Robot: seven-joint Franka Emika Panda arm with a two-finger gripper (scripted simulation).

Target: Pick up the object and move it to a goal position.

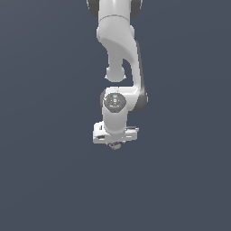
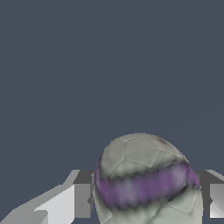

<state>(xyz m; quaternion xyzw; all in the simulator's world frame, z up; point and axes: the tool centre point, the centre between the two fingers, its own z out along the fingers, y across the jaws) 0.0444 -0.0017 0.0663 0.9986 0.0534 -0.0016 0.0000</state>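
In the wrist view, going from left to right, a pale grey finger [image 2: 65, 203] of the tool stands hard against one flank of the ball [image 2: 144, 179], the ball fills the gap, and a second finger [image 2: 214, 199] stands against its other flank. The ball is off-white with a purple band across its middle. Both fingers seem to touch it, so the tool looks clamped on the ball, though the contact lines themselves are partly hidden by the ball's bulge.

In the exterior view the ball [image 1: 115, 145] shows only as a small pale grey lump under the tool [image 1: 115, 143], tucked beneath the white hand body. Nothing but flat grey-blue worktop [image 1: 45, 180] lies around it, and whether the ball rests on that surface or hangs clear of it cannot be told.

My judgement is that the grasp is made and the carrying step is in hand. No goal marker shows in either view, so the next move calls for a steady lift and travel with the grip held firm, since a round ball may slip from flat fingers.

The arm [image 1: 122, 49] reaches down from the upper edge, its wrist bent so the tool points straight downward.
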